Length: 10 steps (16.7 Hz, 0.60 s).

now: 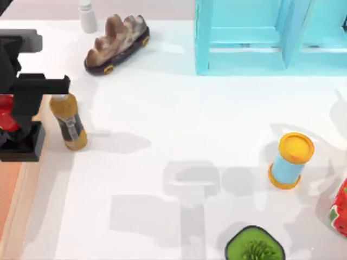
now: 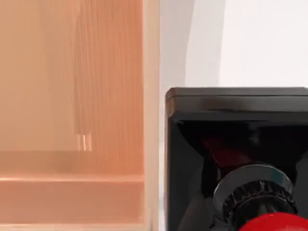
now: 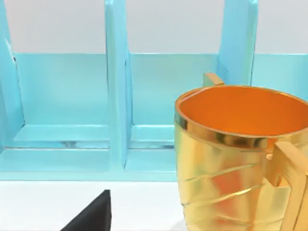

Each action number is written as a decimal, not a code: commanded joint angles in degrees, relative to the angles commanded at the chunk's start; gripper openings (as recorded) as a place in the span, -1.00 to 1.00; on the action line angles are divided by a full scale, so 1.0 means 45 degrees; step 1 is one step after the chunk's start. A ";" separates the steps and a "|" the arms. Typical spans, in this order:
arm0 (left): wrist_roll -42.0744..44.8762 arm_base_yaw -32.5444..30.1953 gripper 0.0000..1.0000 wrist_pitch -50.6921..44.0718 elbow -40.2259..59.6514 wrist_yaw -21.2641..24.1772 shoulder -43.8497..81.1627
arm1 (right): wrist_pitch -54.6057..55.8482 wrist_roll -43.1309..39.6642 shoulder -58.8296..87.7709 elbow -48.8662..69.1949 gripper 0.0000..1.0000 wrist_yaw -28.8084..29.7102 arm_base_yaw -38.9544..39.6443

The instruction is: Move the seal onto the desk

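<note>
1. Far left: the left gripper (image 1: 11,116) hangs right over the seal (image 1: 24,147), its black body covering most of the red knob. It is pinching the knob.
2. The seal's black base is held in the air at the left edge of the counter (image 1: 179,108), just beside the rim of the orange tray (image 1: 8,206); the left wrist view shows the base over white surface with the tray rim alongside.
3. Just right of the seal, one amber bottle (image 1: 68,122) stands upright, crowding that side.
4. At the far edge there is one white bottle (image 1: 87,16) and one loaf on a wheeled board (image 1: 116,40).
5. The middle of the counter is wide open, with only shadows.
6. One blue shelf (image 1: 244,38) lines the far right edge.
7. One yellow-lidded blue can (image 1: 291,161) stands to the right, with one green plant (image 1: 255,247) and one red thing (image 1: 340,208) at the edges.
8. The right gripper (image 3: 91,216) sits near one gold mug (image 3: 231,159), facing the shelf; its state I cannot tell.
</note>
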 joint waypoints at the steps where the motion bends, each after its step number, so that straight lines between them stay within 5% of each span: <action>1: -0.0322 -0.0340 -1.00 0.0159 0.0293 0.0005 0.0434 | 0.0000 0.0000 0.0000 0.0000 1.00 0.0000 0.0000; 10: -0.4567 -0.4663 -1.00 0.2590 0.3744 0.0078 0.6540 | 0.0000 0.0000 0.0000 0.0000 1.00 0.0000 0.0000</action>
